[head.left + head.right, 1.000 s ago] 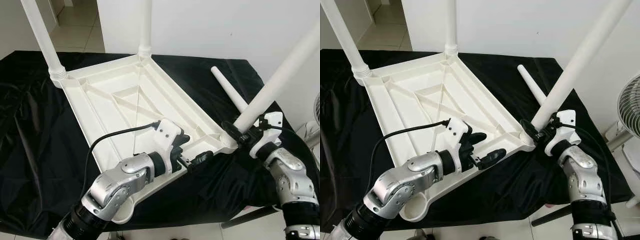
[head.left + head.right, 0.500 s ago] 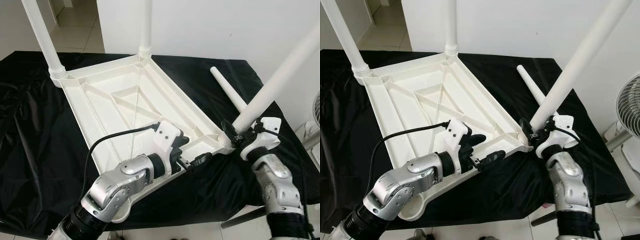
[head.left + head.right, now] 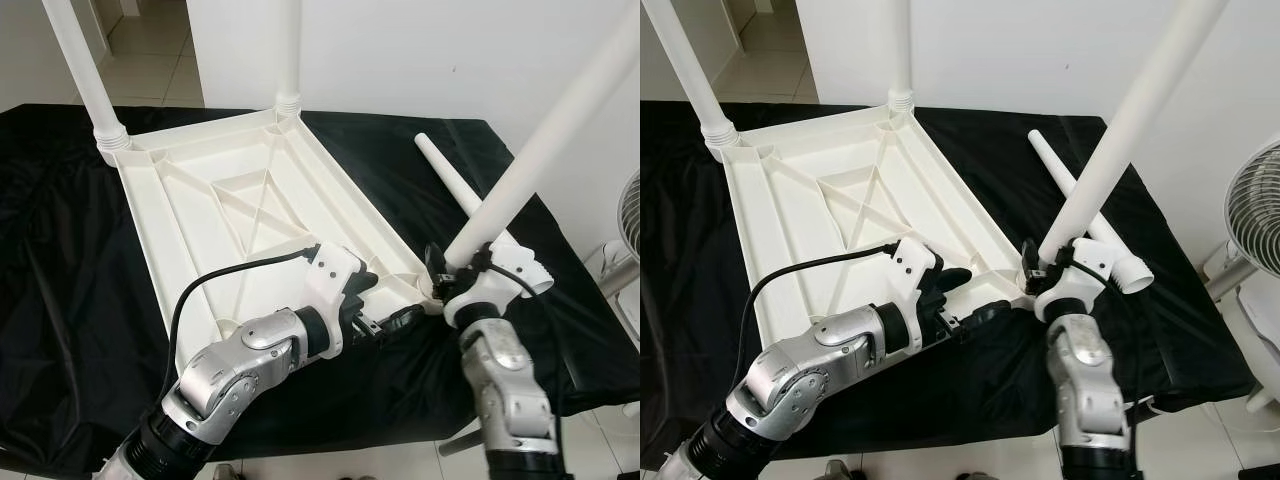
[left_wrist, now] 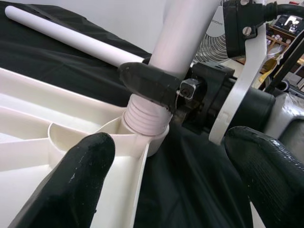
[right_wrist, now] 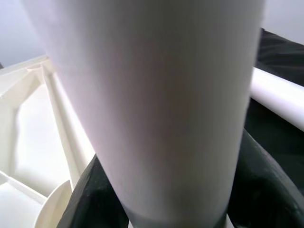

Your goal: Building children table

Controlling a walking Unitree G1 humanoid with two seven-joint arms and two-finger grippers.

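So the white tabletop (image 3: 250,210) is lying upside down on the black cloth (image 3: 60,300) that covers the work surface, and two legs are already standing up in the far corners: one far left (image 3: 85,75), one further right (image 3: 288,55). That's half the legs done, by the looks of it.

The third leg (image 3: 540,150) is the one in progress. The right gripper (image 4: 156,85) is clamped round it just above the threaded end, which sits at the near right corner socket (image 4: 142,137). The leg leans off to the right, so it probably isn't seated or screwed home yet.

The left gripper (image 3: 385,315) has its fingers spread, straddling the near edge of the tabletop right beside that corner, seemingly to steady it.

The fourth leg (image 3: 460,195) lies loose on the cloth to the right, and the near left corner socket looks empty.
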